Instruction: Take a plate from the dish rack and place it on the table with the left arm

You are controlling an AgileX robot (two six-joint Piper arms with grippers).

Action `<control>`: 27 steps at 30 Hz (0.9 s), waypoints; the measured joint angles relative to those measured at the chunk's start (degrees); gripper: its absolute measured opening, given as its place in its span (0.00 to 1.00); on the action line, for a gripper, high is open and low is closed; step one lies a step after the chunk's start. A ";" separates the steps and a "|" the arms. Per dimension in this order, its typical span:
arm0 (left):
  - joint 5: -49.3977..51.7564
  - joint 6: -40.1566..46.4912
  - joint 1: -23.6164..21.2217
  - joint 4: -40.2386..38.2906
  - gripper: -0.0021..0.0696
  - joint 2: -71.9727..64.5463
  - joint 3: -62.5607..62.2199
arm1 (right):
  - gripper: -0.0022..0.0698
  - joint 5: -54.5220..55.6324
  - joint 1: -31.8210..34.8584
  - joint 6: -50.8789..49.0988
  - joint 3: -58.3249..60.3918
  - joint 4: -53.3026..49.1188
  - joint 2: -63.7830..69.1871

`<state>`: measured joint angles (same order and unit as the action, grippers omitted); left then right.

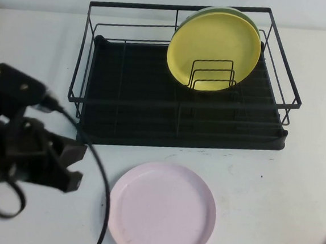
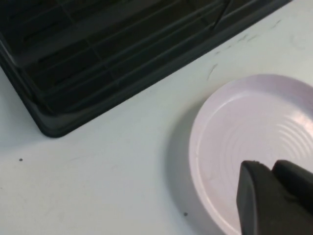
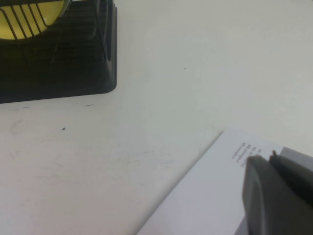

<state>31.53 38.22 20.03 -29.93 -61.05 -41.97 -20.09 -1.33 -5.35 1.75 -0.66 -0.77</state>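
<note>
The pale pink plate (image 1: 164, 210) lies flat on the white table (image 1: 282, 189), in front of the black wire dish rack (image 1: 132, 85). My left gripper (image 1: 79, 166) is shut and empty, well above the table just left of the plate and clear of it. In the left wrist view the plate (image 2: 244, 132) lies under and beyond the left gripper (image 2: 271, 169), with a corner of the rack (image 2: 73, 73) behind. My right gripper (image 3: 266, 159) is shut and empty over a white printed sheet (image 3: 205, 196); it is out of the high view.
A yellow plate (image 1: 215, 49) stands upright in the rack's dividers with a green plate (image 1: 244, 14) behind it. The rack's corner (image 3: 73, 63) and the yellow plate (image 3: 29, 14) show in the right wrist view. A black cable (image 1: 103, 185) loops beside the pink plate.
</note>
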 joint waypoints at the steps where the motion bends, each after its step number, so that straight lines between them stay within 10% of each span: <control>1: 0.00 -1.09 0.25 0.14 0.05 2.25 0.84 | 0.00 0.00 0.00 0.00 0.00 0.00 0.00; 15: 25.25 -5.54 0.46 1.36 0.03 26.28 7.35 | 0.00 0.00 0.00 0.00 0.00 0.00 0.00; 27: 9.88 -19.21 0.46 7.53 0.03 37.56 15.27 | 0.00 0.00 0.00 0.00 0.00 0.00 0.00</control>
<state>41.41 19.01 20.49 -22.39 -23.49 -26.70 -20.09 -1.33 -5.35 1.75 -0.66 -0.77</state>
